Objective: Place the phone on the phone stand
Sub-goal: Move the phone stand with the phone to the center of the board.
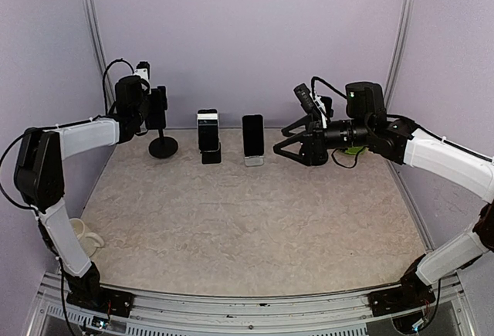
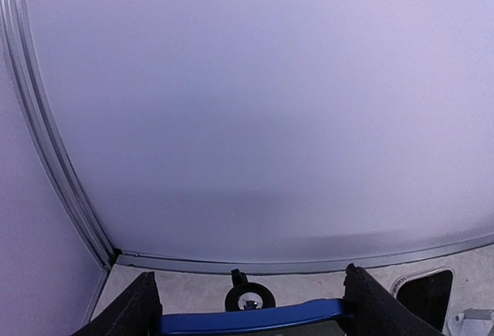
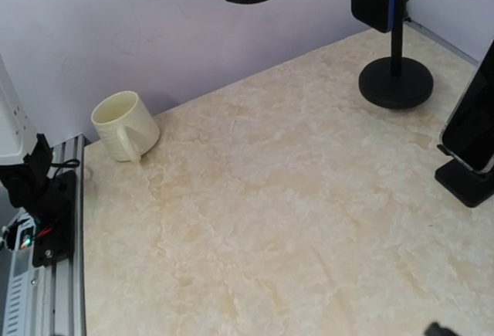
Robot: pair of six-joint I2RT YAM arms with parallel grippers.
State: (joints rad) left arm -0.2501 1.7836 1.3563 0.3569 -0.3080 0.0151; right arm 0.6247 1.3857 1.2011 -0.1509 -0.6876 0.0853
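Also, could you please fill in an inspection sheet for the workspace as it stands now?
Surface: marbled beige tabletop, no spills seen.
Job's things: blue-edged phone at the top of the round-base phone stand.
Clutter: cream mug by the left edge; second phone on a black stand; third phone on a pale stand; green object behind the right arm.
Grippers: left gripper closed on the blue-edged phone; right gripper open, empty.
Cables: black cable loops above the left wrist, another above the right.
Surroundings: pale purple walls, metal corner rails.
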